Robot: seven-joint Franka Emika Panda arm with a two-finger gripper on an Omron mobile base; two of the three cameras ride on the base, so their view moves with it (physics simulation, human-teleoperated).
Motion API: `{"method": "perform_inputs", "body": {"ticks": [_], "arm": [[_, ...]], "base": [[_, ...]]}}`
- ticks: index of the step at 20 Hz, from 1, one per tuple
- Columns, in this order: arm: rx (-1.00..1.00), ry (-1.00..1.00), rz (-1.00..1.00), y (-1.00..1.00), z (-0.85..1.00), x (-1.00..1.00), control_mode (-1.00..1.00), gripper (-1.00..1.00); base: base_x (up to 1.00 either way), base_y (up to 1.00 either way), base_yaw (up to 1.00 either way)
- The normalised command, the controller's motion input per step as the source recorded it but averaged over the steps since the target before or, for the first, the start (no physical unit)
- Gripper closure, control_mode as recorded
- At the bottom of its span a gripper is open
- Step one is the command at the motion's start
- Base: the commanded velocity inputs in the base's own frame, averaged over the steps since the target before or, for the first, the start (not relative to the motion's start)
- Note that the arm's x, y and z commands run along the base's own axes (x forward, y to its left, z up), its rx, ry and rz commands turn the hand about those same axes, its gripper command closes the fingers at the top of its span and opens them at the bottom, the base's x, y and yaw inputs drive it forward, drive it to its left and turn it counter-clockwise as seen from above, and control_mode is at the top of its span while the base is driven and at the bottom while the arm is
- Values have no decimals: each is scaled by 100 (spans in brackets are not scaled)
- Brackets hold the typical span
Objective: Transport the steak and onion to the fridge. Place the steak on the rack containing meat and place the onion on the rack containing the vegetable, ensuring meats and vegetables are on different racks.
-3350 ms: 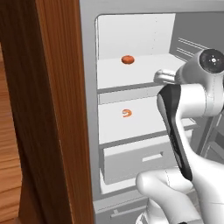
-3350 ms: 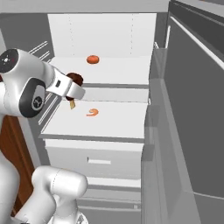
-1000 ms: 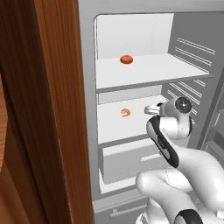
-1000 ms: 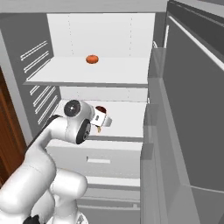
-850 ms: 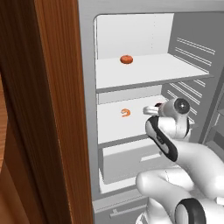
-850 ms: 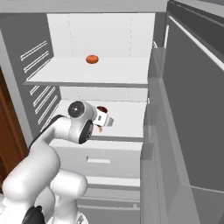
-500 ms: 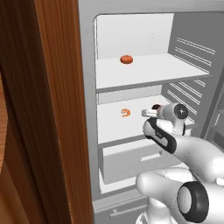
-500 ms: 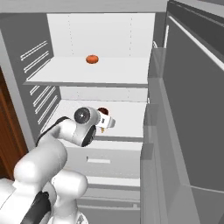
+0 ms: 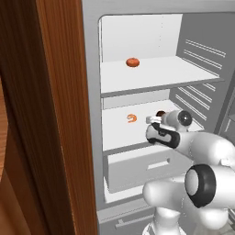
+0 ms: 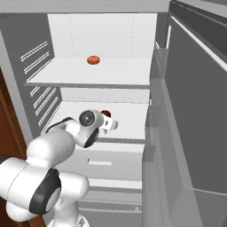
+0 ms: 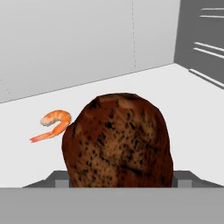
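Arm reaching level into fridge (image 9: 92, 69), fingers (image 11: 186, 180) clamped on steak (image 11: 118, 142), over lower shelf (image 9: 119, 133)

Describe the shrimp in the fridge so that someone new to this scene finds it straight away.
Look into the open light-grey fridge and go to the lower flat white shelf, above the drawer. The small orange curled shrimp lies there toward the left. It differs from the dark red-brown steak lump at the tool by its thin hooked shape, and from the rounder orange-red vegetable one shelf up.

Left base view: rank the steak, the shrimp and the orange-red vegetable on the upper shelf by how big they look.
1. Orange-red vegetable.
2. Shrimp, slightly smaller, nearly alike.
3. Steak, mostly hidden by the gripper, so its rank is unsure.
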Motion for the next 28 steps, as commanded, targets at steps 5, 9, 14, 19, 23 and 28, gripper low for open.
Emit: {"method": "perform_inputs", "body": {"ticks": [5, 9, 14, 19, 23, 28], "arm": [[0, 9, 0, 0, 0, 38, -100, 100], [0, 7, 0, 0, 0, 35, -100, 100], [0, 1, 0, 0, -23, 24, -100, 100], [0, 3, 0, 0, -68, 21, -100, 100], [0, 0, 0, 0, -28, 39, -100, 100], [0, 0, 0, 0, -23, 33, -100, -100]], "base": [[0, 0, 0], [0, 0, 0], [0, 0, 0], [0, 0, 0], [0, 0, 0], [0, 0, 0]]}}
